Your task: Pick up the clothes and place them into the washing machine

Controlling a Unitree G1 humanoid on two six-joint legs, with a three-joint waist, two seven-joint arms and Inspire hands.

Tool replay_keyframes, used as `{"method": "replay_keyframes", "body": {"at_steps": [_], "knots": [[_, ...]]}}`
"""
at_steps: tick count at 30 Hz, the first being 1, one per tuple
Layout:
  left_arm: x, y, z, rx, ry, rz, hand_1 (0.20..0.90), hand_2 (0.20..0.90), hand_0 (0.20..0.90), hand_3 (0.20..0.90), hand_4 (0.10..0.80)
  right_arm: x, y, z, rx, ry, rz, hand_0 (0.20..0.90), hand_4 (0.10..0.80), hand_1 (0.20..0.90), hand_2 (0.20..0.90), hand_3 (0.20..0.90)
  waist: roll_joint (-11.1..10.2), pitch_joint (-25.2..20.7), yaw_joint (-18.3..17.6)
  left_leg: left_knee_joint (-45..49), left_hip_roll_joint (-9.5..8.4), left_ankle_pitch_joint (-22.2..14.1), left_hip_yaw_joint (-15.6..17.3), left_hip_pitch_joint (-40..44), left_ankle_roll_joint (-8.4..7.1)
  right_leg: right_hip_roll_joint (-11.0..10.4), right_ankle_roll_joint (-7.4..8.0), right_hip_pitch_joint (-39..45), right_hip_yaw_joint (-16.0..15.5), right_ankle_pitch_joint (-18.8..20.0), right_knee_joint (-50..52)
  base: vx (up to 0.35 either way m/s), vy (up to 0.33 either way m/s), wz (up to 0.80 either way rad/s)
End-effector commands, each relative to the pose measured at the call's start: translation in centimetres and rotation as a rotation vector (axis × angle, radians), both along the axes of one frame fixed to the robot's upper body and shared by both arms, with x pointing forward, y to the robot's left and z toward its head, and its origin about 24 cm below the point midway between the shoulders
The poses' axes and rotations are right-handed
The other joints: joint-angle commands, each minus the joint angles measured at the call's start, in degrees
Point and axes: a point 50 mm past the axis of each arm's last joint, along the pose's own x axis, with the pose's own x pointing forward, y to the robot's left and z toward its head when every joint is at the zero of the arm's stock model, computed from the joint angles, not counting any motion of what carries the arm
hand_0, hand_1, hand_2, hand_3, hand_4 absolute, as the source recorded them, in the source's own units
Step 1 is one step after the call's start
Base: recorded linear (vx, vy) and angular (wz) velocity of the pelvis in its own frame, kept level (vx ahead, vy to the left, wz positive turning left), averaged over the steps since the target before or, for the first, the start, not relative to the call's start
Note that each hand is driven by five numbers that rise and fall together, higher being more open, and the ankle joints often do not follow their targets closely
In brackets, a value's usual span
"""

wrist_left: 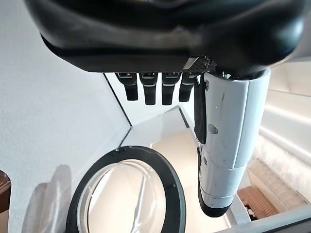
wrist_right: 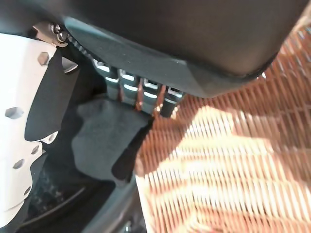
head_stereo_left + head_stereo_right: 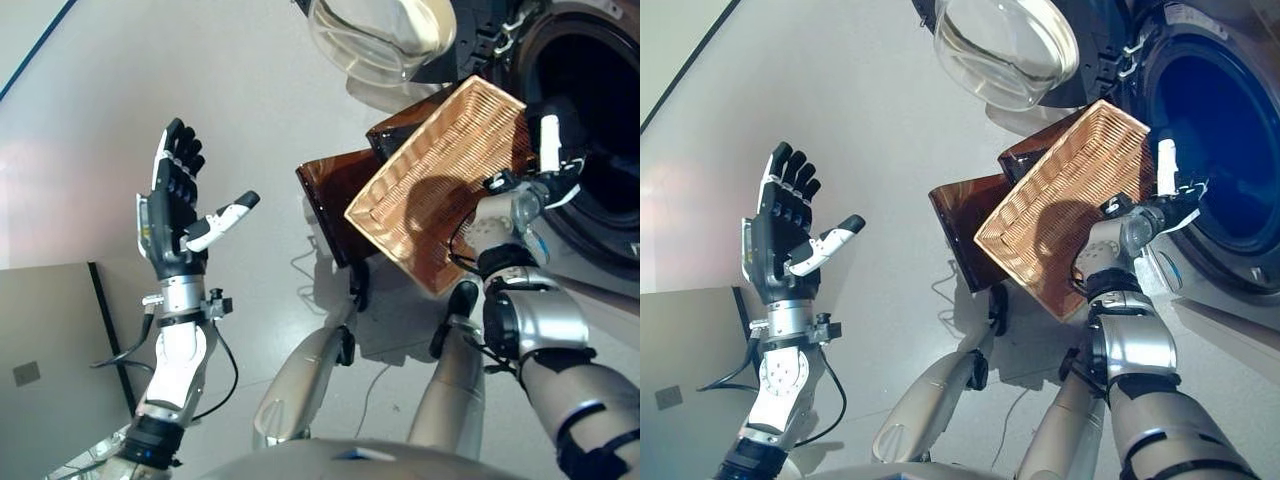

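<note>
Washer (image 3: 600, 130): door (image 3: 1005, 50) swung wide, drum dark.
Basket (image 3: 440, 180): tipped at the drum mouth, looks empty; it could slide off if you pull away fast.
Right hand (image 3: 540, 170): at the basket's rim, grip unclear.
Left hand (image 3: 175, 215): raised, fingers spread, empty.
Cloth (image 2: 104, 138): grey, just past your right fingers; may snag on the rim.

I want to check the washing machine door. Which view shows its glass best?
The left wrist view shows the upper part of the round door glass within its dark ring. Both eye views cut it off at their upper edge, and the right wrist view does not show it.
</note>
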Motion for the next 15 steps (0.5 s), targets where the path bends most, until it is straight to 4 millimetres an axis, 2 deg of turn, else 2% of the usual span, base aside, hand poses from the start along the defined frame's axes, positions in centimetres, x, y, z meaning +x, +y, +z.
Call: {"method": "replay_keyframes", "body": {"at_steps": [1, 6, 11, 12, 13, 14, 15], "knots": [[0.2, 0.1, 4.0, -0.033, -0.244, 0.008, 0.9, 0.9, 0.9, 0.9, 0.8, 1.0, 1.0, 5.5, -0.106, -0.215, 0.022, 0.9, 0.8, 0.9, 0.9, 0.9, -0.6, 0.8, 2.2, 8.1, 3.56, -9.2, -1.2, -4.3, -7.02, 0.9, -1.01, 4.8, -0.3, 2.3, -11.4, 0.0, 0.0, 0.0], [0.1, 0.2, 4.1, -0.034, -0.25, 0.009, 0.9, 0.9, 0.9, 0.9, 0.8, 1.4, 1.7, 6.3, -0.087, -0.243, 0.035, 0.9, 0.8, 0.9, 0.9, 0.9, 0.1, 1.2, 2.9, 9.6, 3.2, -9.8, -1.2, -6.2, -6.74, 0.7, -1.13, 3.1, 0.0, 1.7, -9.7, -0.011, 0.025, -0.02], [-0.2, 0.3, 4.4, -0.033, -0.269, 0.019, 0.9, 0.9, 0.9, 0.9, 0.8, 1.2, 1.3, 6.9, -0.051, -0.273, -0.005, 0.9, 0.8, 0.9, 0.9, 0.9, 1.2, 1.5, 3.5, 11.5, 2.97, -10.2, -1.5, -8.2, -6.6, 0.3, -1.22, 1.2, 0.3, 0.8, -7.2, 0.02, 0.022, 0.07], [-0.2, 0.3, 4.4, -0.031, -0.272, 0.024, 0.9, 0.9, 0.9, 0.9, 0.8, 1.2, 1.2, 7.1, -0.049, -0.277, -0.01, 0.9, 0.8, 0.9, 0.9, 0.9, 1.3, 1.1, 3.6, 11.8, 2.79, -11.6, -1.7, -7.9, -6.79, 0.2, -0.9, 1.4, 0.7, -0.7, -6.7, 0.006, 0.017, 0.04], [-0.2, 0.3, 4.4, -0.03, -0.272, 0.023, 0.9, 0.9, 0.9, 0.9, 0.8, 1.2, 1.1, 7.0, -0.048, -0.276, -0.011, 0.9, 0.8, 0.9, 0.9, 0.9, 1.4, 1.4, 3.6, 12.1, 2.85, -10.5, -1.3, -8.6, -6.58, 0.1, -1.19, 0.8, 0.3, 0.4, -6.5, 0.124, 0.015, 0.06], [-0.3, 0.5, 4.5, -0.027, -0.28, 0.032, 0.9, 0.9, 0.9, 0.9, 0.8, 1.1, 0.3, 7.6, -0.051, -0.279, -0.034, 0.9, 0.8, 0.9, 0.9, 0.9, 1.8, 0.8, 4.1, 13.1, 2.38, -12.1, -1.9, -9.0, -6.68, -0.1, -0.93, 0.3, 1.0, -1.5, -4.8, -0.081, 0.035, 0.08], [-0.3, 0.5, 4.5, -0.027, -0.279, 0.031, 0.9, 0.9, 0.9, 0.9, 0.8, 1.1, 0.2, 7.6, -0.05, -0.279, -0.034, 0.9, 0.8, 0.9, 0.9, 0.9, 1.9, 1.1, 4.0, 13.2, 2.47, -11.0, -1.5, -9.6, -6.48, -0.2, -1.23, -0.3, 0.6, -0.4, -4.8, 0.027, 0.025, 0.1]]}}
